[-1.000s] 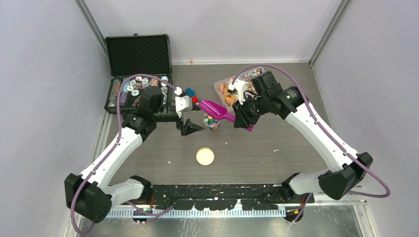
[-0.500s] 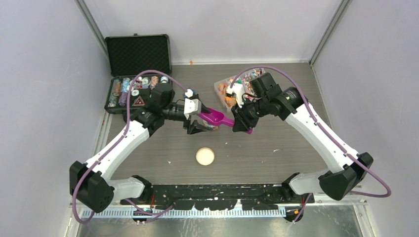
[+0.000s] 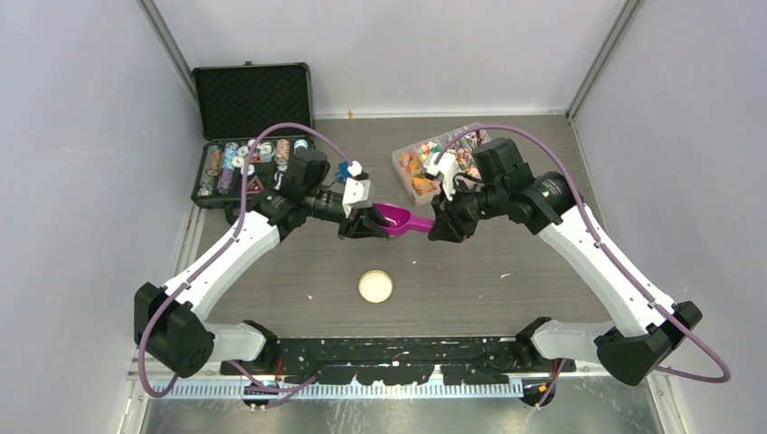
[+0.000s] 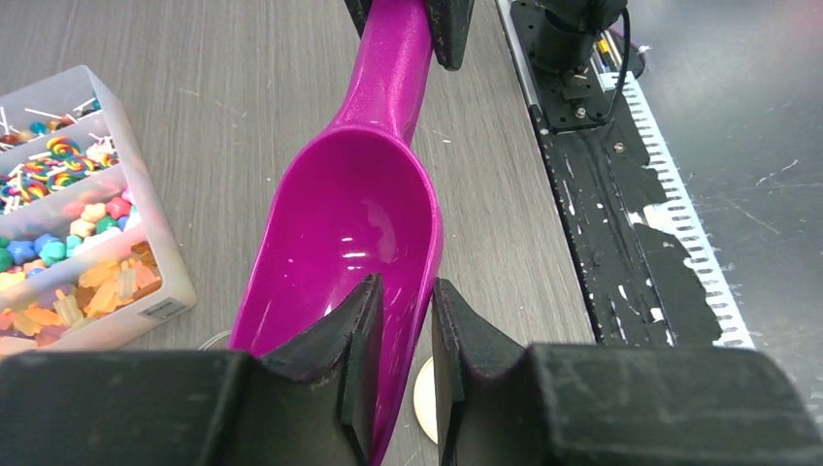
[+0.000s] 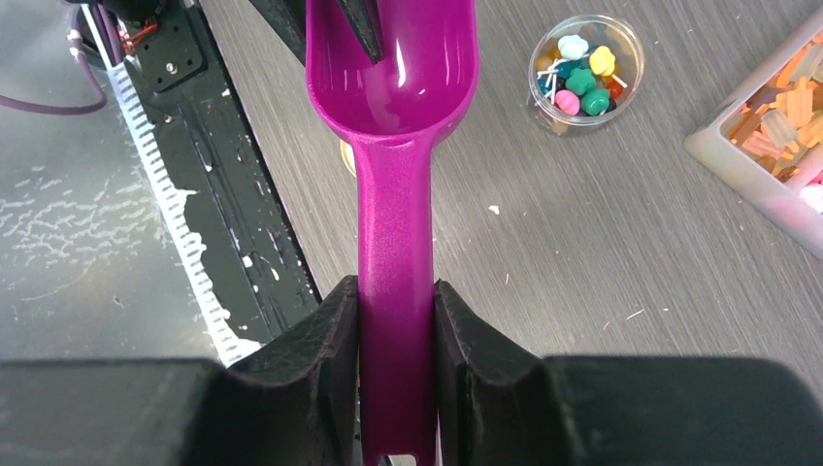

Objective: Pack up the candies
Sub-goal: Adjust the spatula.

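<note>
The candies point(image 4: 73, 248) lie sorted by kind in a clear compartmented box point(image 3: 418, 163) at the far side of the table point(image 3: 543, 280), slightly right of centre: orange ones in the nearer cells, blue, green and pink ones beyond, and spiral lollipops on white sticks farther still. A few more candies, pink, green, yellow and pale blue, sit in a small clear cup point(image 5: 585, 70) standing upright on the table near the box.

Above the table, just near of the box, a magenta scoop point(image 3: 398, 219) lies roughly level between the two arms, bowl to the left and handle to the right. The right gripper point(image 5: 396, 291) is clamped on the handle, one finger pressed against each side. The left gripper point(image 4: 406, 291) is narrow, with one finger inside the bowl and the other outside it, astride the bowl's side wall at the tip. Whether those fingers actually pinch the wall cannot be told.

A round cork disc point(image 3: 375, 287) lies flat on the near part of the table, well apart from the box. At the far left an open black case point(image 3: 253, 99) holds rows of round spools.
</note>
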`<action>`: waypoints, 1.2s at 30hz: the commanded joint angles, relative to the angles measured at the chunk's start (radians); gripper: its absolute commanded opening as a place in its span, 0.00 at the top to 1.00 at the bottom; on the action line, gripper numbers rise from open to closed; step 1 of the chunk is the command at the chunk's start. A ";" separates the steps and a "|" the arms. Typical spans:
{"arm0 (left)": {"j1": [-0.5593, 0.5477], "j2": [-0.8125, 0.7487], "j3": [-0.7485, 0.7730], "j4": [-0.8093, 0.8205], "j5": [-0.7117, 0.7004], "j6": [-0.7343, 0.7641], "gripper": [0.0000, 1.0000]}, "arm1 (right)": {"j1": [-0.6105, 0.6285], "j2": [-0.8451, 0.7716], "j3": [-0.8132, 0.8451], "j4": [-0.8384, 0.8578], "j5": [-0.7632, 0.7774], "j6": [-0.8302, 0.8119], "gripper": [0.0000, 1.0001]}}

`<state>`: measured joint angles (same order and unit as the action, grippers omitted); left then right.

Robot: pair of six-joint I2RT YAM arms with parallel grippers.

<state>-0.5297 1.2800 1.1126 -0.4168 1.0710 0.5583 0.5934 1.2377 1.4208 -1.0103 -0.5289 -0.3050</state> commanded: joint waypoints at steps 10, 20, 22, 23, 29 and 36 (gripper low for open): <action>0.005 -0.024 0.012 0.084 -0.005 -0.166 1.00 | 0.004 -0.199 -0.245 0.429 -0.040 0.217 0.54; 0.036 -0.037 -0.024 0.110 0.070 -0.234 1.00 | 0.004 -0.230 -0.316 0.497 -0.083 0.200 0.51; 0.058 -0.035 -0.037 0.146 0.104 -0.289 1.00 | 0.004 -0.246 -0.326 0.485 -0.068 0.175 0.50; 0.067 -0.034 -0.045 0.173 0.115 -0.320 1.00 | 0.004 -0.254 -0.334 0.483 -0.054 0.168 0.50; 0.108 -0.051 -0.051 0.120 0.119 -0.293 1.00 | 0.003 -0.258 -0.324 0.462 -0.029 0.171 0.47; 0.112 -0.065 -0.082 0.149 0.135 -0.292 1.00 | 0.003 -0.240 -0.335 0.551 -0.109 0.249 0.58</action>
<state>-0.4435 1.2442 1.0412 -0.3504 1.2438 0.2722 0.5869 1.0058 1.0836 -0.5179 -0.5526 -0.1234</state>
